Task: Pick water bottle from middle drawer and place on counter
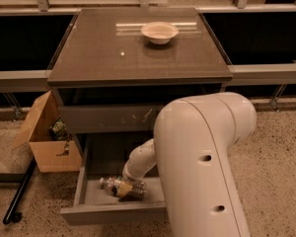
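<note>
So the small clear plastic water bottle [110,184] is lying on its side in the wide grey middle drawer [113,214], which is pulled out below the front edge of the glossy grey-brown counter [113,63]. The bottle's white cap points toward the left side of the tray.

The robot's gripper [125,188] is down in the drawer, right on the bottle's middle, with a tan bit covering the label area. Honestly can't tell if it's clamped on the bottle or just sitting open around it.

The big white arm [207,167] blocks the drawer's right half. Just above is the closed grey drawer front with white scratch marks [108,118].

A shallow cream bowl [159,32] sits near the counter's far edge, a bit right of centre. An open cardboard box [47,149] stands on the floor by the cabinet's left side.
</note>
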`<state>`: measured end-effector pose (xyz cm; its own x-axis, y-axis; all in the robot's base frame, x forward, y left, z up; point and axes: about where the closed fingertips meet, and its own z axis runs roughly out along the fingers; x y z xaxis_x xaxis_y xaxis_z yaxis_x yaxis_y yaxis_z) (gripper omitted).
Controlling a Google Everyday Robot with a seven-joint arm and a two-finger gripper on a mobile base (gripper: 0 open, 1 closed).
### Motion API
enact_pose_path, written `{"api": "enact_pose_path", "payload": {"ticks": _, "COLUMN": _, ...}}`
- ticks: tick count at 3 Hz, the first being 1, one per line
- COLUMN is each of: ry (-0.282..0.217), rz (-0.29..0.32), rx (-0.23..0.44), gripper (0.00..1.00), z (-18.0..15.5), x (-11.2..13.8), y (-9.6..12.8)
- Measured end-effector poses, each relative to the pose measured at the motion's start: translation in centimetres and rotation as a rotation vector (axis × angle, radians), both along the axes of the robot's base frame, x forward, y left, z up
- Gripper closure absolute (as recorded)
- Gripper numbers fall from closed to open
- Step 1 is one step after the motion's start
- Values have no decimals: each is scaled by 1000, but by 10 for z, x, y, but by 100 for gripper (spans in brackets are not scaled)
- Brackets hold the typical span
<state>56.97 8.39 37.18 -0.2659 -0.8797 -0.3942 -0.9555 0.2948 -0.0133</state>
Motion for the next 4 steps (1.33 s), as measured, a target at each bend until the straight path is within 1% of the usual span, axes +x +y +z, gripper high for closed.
{"api": "enact_pose_path", "payload": {"ticks": 1, "ry": 5, "rz": 5, "rx": -7, "gripper": 49, "z": -9, "x": -3, "y": 3}}
{"api": "enact_pose_path", "payload": {"ticks": 2, "ry": -3, "rz": 3, "rx": 6, "gripper": 72, "z": -8, "x": -5, "y": 0}}
{"api": "enact_pose_path", "payload": {"ticks": 3, "ry": -35, "rz": -1, "rx": 104, "gripper": 100, "z": 19, "x": -8, "y": -7}}
{"api": "enact_pose_path", "payload": {"ticks": 4, "ry": -26, "rz": 17, "rx": 214, "gripper": 100, "z": 56, "x": -6, "y": -3}}
